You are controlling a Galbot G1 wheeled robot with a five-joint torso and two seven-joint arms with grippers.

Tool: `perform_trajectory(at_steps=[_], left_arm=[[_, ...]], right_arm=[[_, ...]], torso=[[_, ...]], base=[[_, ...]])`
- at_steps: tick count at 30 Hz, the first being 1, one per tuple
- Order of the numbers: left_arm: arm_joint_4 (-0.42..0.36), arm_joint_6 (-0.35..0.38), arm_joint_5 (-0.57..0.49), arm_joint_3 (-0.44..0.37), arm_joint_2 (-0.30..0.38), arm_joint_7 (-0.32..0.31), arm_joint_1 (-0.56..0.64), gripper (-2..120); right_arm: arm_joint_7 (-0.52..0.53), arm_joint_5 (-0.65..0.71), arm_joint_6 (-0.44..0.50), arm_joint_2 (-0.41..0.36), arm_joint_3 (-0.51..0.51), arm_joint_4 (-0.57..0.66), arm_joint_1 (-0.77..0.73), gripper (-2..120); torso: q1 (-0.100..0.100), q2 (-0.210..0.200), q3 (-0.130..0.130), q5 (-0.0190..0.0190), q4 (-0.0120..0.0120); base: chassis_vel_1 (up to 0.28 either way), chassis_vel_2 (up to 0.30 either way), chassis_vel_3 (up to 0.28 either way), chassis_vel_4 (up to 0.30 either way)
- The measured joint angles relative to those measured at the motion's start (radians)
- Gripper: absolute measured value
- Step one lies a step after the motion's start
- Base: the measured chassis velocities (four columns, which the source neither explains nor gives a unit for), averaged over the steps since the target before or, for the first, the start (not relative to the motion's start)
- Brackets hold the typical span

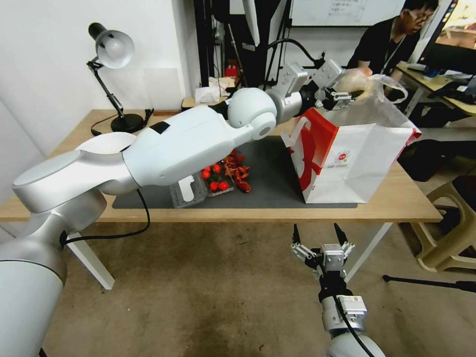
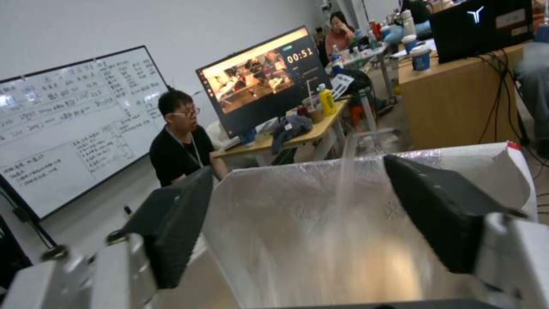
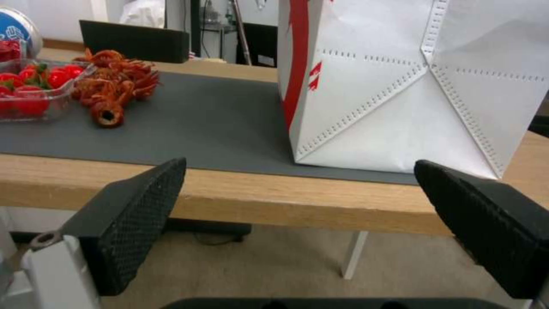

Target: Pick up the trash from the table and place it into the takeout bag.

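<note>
The left hand [image 1: 347, 94] is held above the open mouth of the takeout bag [image 1: 357, 163]; its fingers are spread and nothing is gripped. A clear bag [image 1: 369, 89] is seen at the rim, so this piece seems delivered. On the bench [image 1: 396, 203] a tray of tomatoes [image 1: 215, 179] and crayfish shells [image 1: 238, 171] are left. The right hand [image 1: 320, 238] waits open below the bench edge.

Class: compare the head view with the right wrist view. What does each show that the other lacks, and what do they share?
Head view: the left gripper, open at the mouth of the takeout bag, and a desk lamp. Right wrist view: the blue-and-white cup and the bag's perforated fold lines. Shared: the bag, grey mat, crayfish shells, tomatoes, open right gripper.
</note>
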Motion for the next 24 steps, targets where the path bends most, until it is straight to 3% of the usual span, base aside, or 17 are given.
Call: perform_trajectory(at_steps=[4, 12, 16, 18, 20, 21, 22, 24], left_arm=[[0.002, 0.000, -0.005, 0.002, -0.004, -0.011, -0.004, 96], [-0.036, 0.021, -0.045, -0.034, 0.014, -0.067, 0.010, 100], [-0.091, 0.039, -0.052, -0.091, 0.066, -0.090, 0.062, 100], [-0.162, 0.057, -0.055, -0.159, 0.136, -0.119, 0.152, 100], [-0.188, 0.063, -0.057, -0.181, 0.160, -0.133, 0.182, 100], [-0.255, 0.075, -0.062, -0.228, 0.220, -0.169, 0.249, 100], [-0.255, 0.075, -0.062, -0.228, 0.220, -0.169, 0.249, 100], [-0.355, 0.084, -0.050, -0.321, 0.308, -0.216, 0.373, 100]], right_arm=[[0.000, 0.001, 0.003, 0.000, 0.000, 0.002, -0.003, 100], [0.001, 0.001, 0.010, 0.001, 0.000, 0.002, -0.013, 100], [0.001, 0.001, 0.010, 0.002, 0.000, 0.009, -0.024, 100], [0.000, -0.003, 0.013, 0.002, 0.001, 0.010, -0.025, 100], [0.000, -0.005, 0.014, 0.003, 0.001, 0.011, -0.025, 100], [-0.001, -0.006, 0.014, 0.004, 0.001, 0.014, -0.025, 100], [-0.001, -0.006, 0.014, 0.004, 0.001, 0.014, -0.025, 100], [-0.001, -0.006, 0.017, 0.002, 0.000, 0.016, -0.023, 100]], torso=[[0.000, 0.000, 0.000, 0.0000, 0.0001], [0.000, 0.000, 0.000, 0.0001, 0.0000], [0.000, 0.000, 0.000, 0.0000, -0.0003], [0.000, 0.000, 0.000, -0.0003, 0.0001], [0.000, 0.000, 0.000, -0.0005, 0.0001], [0.000, 0.000, 0.000, -0.0003, 0.0001], [0.000, 0.000, 0.000, -0.0003, 0.0001], [0.000, 0.000, 0.000, -0.0006, 0.0005]], base=[[0.000, 0.000, 0.000, 0.000], [0.000, 0.000, 0.000, 0.000], [0.000, 0.000, 0.000, 0.000], [0.000, 0.000, 0.000, 0.000], [0.000, 0.000, 0.000, 0.000], [0.000, 0.000, 0.000, 0.000], [0.000, 0.000, 0.000, 0.000], [0.000, 0.000, 0.000, 0.000]])
